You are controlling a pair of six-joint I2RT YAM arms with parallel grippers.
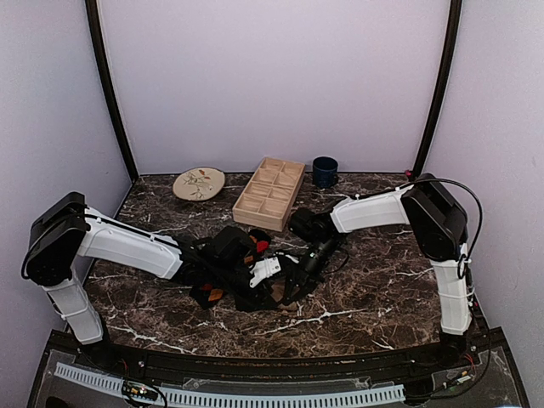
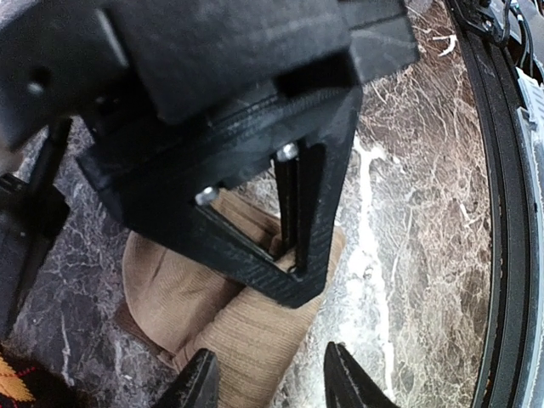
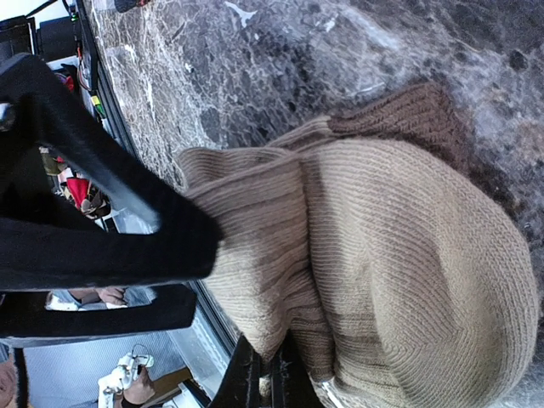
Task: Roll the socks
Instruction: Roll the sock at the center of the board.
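The tan ribbed sock (image 3: 399,255), a soft knit with a dark brown band at 1 end, lies bunched into a rounded, partly rolled bundle on the dark, white-veined marble table (image 1: 382,280), near the middle where both arms meet. The right gripper (image 3: 265,380) has its 2 fingers drawn almost together, pinching a fold at the bundle's edge. The left gripper (image 2: 272,382) is spread wide and grips nothing; its 2 fingertips sit either side of the sock's near end. A black and orange patterned sock (image 2: 15,378) shows just beside the tan one, in the corner of the left wrist view. The step in hand looks like the rolling itself, roughly midway: the bundle is formed but loose, and its brown band is not yet tucked in. The next move probably calls for the left gripper to close on the free end, with the right pinning the fold, and then to turn the fabric over without letting the roll spring open.
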